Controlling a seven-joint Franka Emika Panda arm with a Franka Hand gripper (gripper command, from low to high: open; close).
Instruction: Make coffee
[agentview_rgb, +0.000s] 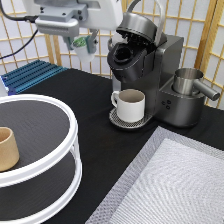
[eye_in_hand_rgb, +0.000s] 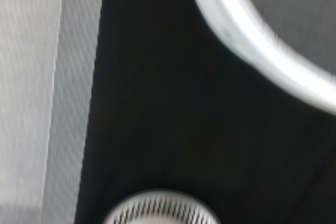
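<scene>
One arm hangs at the exterior view's top left; I see my gripper (agentview_rgb: 83, 46) clenched on the coffee (agentview_rgb: 81, 43), held aloft just left of the coffee maker (agentview_rgb: 145, 65) with its lid raised. White mug (agentview_rgb: 130, 104) sits beneath. No legible labels. Wrist view: black table (eye_in_hand_rgb: 180, 110), white tray rim (eye_in_hand_rgb: 262, 55).

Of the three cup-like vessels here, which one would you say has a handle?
The white mug under the coffee machine; the tan cup and the pod in the gripper have none.

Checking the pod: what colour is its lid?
Green and white, on the pod in the hand; exterior view.
</scene>
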